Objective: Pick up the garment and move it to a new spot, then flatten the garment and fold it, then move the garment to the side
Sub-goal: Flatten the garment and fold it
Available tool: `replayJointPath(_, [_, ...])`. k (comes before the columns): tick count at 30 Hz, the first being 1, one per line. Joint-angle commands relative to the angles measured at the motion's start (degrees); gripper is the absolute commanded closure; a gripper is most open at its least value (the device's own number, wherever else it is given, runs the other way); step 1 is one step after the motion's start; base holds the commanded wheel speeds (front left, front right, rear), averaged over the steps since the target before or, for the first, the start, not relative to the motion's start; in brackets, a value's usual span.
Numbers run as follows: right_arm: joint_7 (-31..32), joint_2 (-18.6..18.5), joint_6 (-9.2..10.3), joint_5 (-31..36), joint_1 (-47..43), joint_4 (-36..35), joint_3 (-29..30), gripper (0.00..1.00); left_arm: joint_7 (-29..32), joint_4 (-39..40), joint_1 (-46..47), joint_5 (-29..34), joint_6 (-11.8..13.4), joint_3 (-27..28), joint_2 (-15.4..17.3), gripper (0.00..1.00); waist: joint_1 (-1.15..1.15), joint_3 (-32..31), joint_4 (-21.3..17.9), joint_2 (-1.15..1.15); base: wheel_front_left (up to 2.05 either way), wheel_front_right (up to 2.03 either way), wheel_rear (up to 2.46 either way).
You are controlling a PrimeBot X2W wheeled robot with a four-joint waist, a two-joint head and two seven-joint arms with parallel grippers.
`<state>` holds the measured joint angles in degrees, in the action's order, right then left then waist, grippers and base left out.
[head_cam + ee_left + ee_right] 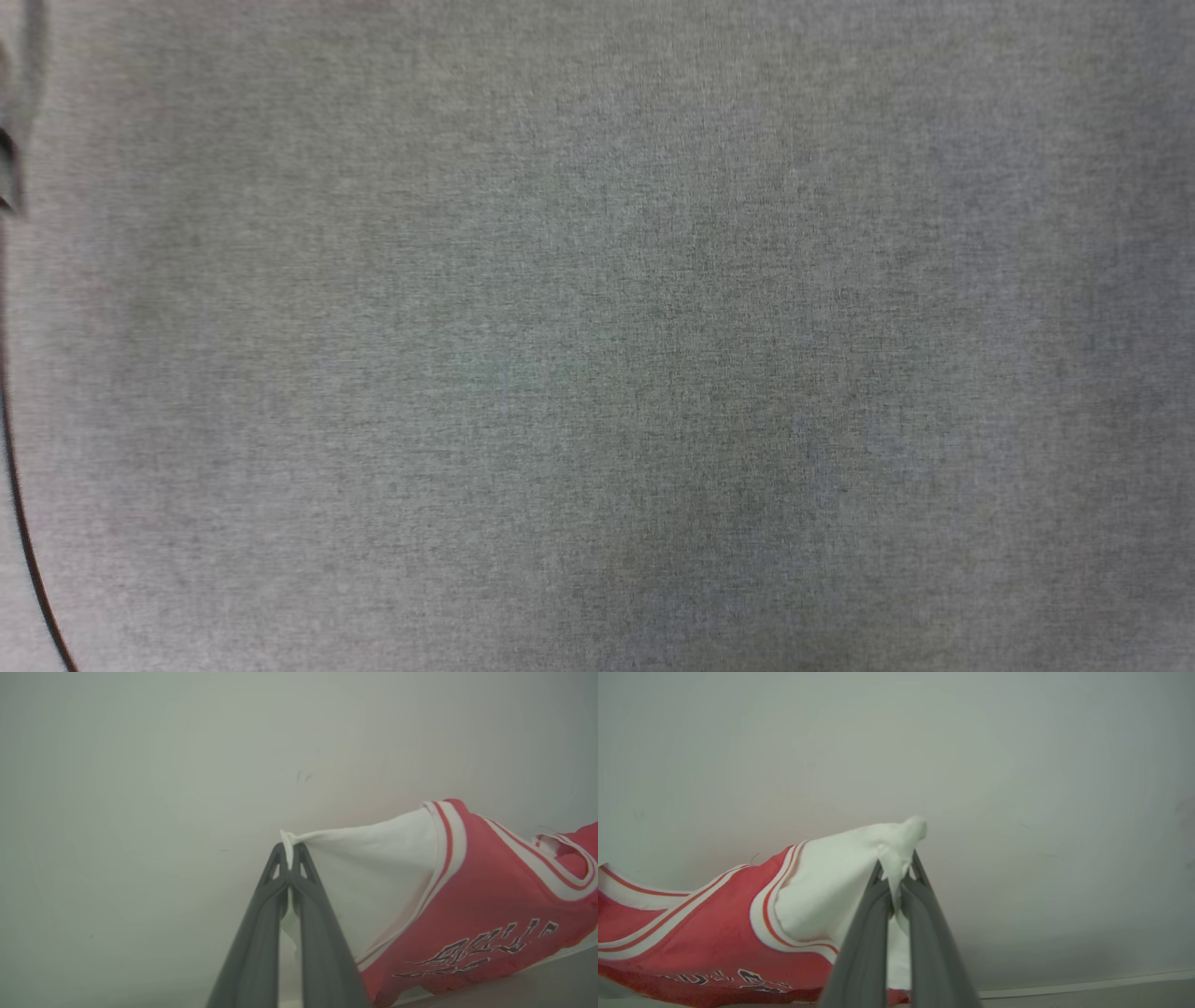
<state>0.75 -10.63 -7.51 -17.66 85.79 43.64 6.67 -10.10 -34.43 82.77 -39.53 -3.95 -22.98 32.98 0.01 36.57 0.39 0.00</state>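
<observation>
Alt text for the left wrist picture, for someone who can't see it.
The left gripper, shut, pinches the white sleeve of a red jersey, which stretches rightward against a plain pale background. Black lettering shows on its red front.

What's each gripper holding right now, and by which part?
Both hold the garment. The left gripper is shut on the tip of one white sleeve, and the right gripper on the tip of the other sleeve.

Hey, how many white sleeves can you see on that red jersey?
2. One sleeve of the jersey is pinched at its tip by the left hand. The other sleeve is pinched by the right hand.
</observation>
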Motion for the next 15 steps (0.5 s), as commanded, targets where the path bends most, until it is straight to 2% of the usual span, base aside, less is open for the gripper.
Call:
replayJointPath(1, [-0.64,-0.35,0.04,-1.52,-3.65,0.82,-1.57,1.0,-1.4,-0.95,-4.4,-0.52,-0.43,-0.63,-0.81,1.0,-0.01,-1.59,0.35,0.0,0.0,0.0,0.0])
replayJointPath(8, [-0.01,-2.53,0.04,-7.33,-15.3,0.43,-6.43,1.0,-3.39,-0.46,-18.17,-0.91,-0.35,-3.12,-2.52,1.0,-0.01,-6.39,0.55,0.0,0.0,0.0,0.0])
replayJointPath(15, [2.29,-5.82,0.04,-13.75,-27.51,-3.5,-11.44,1.0,-3.42,4.12,-31.24,-2.2,1.14,-3.84,-1.18,1.0,-0.01,-12.26,0.6,0.0,0.0,0.0,0.0])
